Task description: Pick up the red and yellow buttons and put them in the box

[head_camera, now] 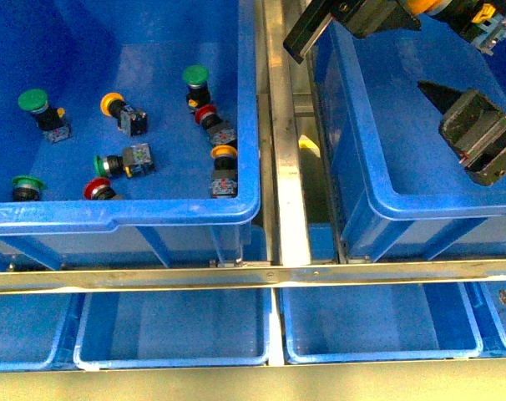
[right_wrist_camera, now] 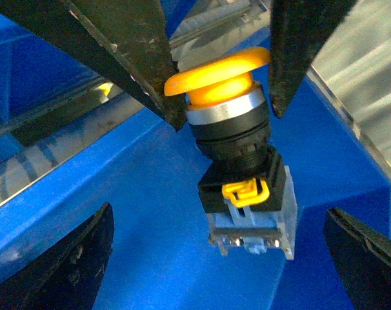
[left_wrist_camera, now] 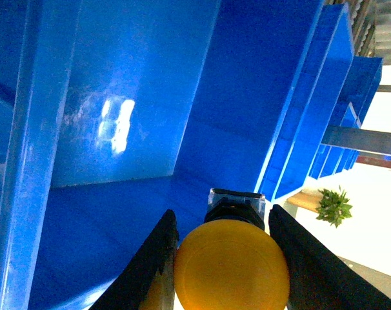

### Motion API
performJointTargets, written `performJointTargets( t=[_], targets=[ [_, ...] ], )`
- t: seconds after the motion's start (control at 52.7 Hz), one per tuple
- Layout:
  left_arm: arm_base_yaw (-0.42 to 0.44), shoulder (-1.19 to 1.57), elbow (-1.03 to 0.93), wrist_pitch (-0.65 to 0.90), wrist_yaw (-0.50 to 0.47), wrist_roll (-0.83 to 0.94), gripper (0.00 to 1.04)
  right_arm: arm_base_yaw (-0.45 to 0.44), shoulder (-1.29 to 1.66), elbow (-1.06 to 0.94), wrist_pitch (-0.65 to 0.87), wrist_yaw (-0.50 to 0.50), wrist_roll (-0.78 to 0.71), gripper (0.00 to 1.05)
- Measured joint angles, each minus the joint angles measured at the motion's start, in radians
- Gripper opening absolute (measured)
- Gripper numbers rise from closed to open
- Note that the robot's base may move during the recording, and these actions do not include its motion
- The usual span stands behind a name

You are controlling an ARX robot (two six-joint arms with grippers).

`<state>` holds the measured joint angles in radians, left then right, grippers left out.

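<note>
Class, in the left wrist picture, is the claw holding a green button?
No, the button pinched in the left claw has a yellow cap.

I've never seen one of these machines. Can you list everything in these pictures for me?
Left bin and right bin: two, large, blue, side by side.
Green buttons: four, green caps, in left bin.
Red buttons: two, red caps, in left bin.
Yellow buttons: three, yellow-orange caps; two in left bin, the held button above right bin.
Shallow trays: four, blue, shelf below; outer two cut off.
Metal rails: several, silver, between and below the bins.
Plant: one, green, background.
Left gripper: one, black, shut on the held button.
Right gripper: one, black, open, beside it.
</note>
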<state>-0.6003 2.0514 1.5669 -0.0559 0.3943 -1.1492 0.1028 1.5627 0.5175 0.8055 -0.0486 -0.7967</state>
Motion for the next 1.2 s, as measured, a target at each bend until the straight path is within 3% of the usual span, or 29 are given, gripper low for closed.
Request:
performJointTargets(
  t=[0.266, 0.721, 0.911, 1.196],
  targets=[
    [0.0, 0.0, 0.001, -0.006, 0.007, 0.003, 0.34, 0.004, 0.086, 0.061, 0.053, 0.038, -0.031, 0.98],
    [0.003, 0.011, 0.009, -0.006, 0.006, 0.002, 0.34, -0.021, 0.099, 0.077, 0.057, 0.052, -0.063, 0.38],
    [0.003, 0.011, 0.012, -0.017, -0.004, -0.001, 0.34, -0.021, 0.099, 0.072, 0.057, 0.052, -0.102, 0.32],
    [0.029, -0.007, -0.005, 0.025, -0.056, 0.128, 0.78, -0.037, 0.098, 0.058, 0.04, 0.044, -0.059, 0.28]
  ],
)
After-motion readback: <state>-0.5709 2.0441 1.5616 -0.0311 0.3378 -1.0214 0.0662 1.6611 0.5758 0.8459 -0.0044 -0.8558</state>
